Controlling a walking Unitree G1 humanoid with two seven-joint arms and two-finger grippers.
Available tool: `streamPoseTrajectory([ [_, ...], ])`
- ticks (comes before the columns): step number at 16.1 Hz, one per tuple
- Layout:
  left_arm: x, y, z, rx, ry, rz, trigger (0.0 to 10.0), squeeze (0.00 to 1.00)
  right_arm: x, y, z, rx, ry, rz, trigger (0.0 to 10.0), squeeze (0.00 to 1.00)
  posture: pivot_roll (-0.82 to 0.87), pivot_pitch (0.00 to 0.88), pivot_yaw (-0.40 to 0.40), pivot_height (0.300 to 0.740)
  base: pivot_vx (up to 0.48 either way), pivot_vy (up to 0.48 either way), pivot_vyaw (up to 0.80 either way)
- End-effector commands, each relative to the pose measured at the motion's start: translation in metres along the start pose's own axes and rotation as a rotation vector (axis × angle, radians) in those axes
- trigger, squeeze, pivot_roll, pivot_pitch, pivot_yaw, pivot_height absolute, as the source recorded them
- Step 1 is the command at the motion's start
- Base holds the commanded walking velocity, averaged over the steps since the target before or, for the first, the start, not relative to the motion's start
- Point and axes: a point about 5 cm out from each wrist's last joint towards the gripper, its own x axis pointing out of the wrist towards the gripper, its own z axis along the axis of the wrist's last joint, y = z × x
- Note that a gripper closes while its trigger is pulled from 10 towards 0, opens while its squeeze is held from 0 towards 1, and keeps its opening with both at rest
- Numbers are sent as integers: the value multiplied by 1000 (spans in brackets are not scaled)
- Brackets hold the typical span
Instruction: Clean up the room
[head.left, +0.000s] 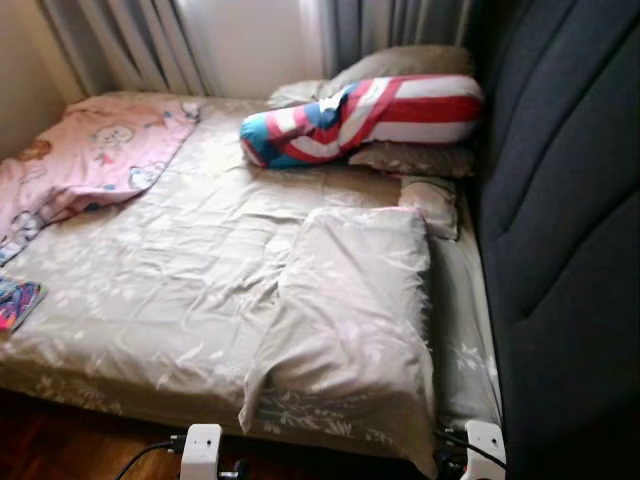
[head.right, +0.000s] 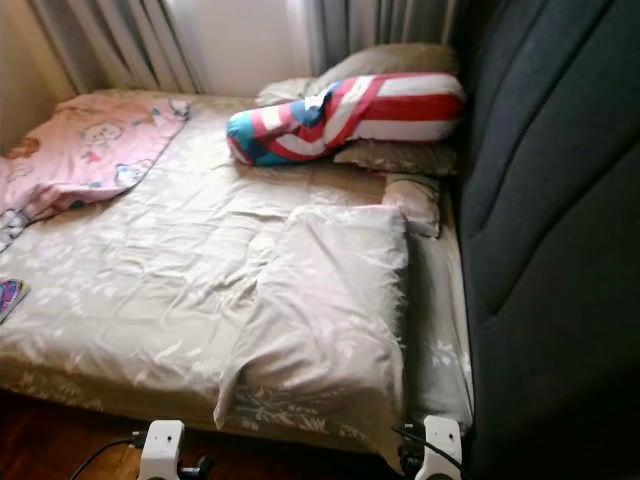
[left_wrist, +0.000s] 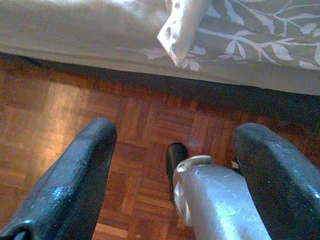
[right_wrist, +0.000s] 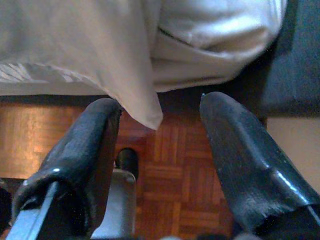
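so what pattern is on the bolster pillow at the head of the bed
Red and white stripes with a blue and teal end; the bolster pillow shows best in the left eye view.

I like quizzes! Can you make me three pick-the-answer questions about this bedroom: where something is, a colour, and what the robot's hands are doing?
1. Where is the pink blanket?
A. far left corner of the bed
B. on the floor
C. over the big pillow

2. What colours is the striped cushion?
A. green and yellow
B. red, white and blue
C. all black

3. How are the hands?
A. both open
B. both gripping cloth
C. one holds a pillow

Answers: 1 A, it lies by the curtains. 2 B, its stripes show that. 3 A, left hand and right hand have fingers spread over the floor, holding nothing.
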Motion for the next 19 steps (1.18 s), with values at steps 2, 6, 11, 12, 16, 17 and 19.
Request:
streamPoseTrajectory([
  [2,-2,4,-5,3,18,15,10000,0,0,10,-7,2,29,10,10000,0,38,32,-17,740,0,448,0],
  [6,-1,4,-3,15,12,20,10000,0,0,10,-9,3,37,9,10000,0,37,27,-16,740,0,240,0],
  [11,0,5,2,29,-7,6,10000,0,-4,-14,-8,7,33,-17,10000,0,38,27,-16,740,0,0,0],
  [12,0,5,3,29,-10,5,10000,0,-4,-17,-8,10,33,-21,10000,0,37,28,-15,740,0,0,0],
  [16,1,4,8,41,-32,-6,10000,0,-4,-15,-9,18,34,-18,10000,0,34,31,-11,740,0,0,0],
  [17,2,3,13,47,-53,-12,10000,0,-3,-9,-9,22,33,-13,10000,0,34,32,-10,740,0,0,0],
  [19,4,3,25,59,-112,-22,10000,0,-1,3,-5,29,11,3,10000,0,35,35,-8,740,0,0,0],
])
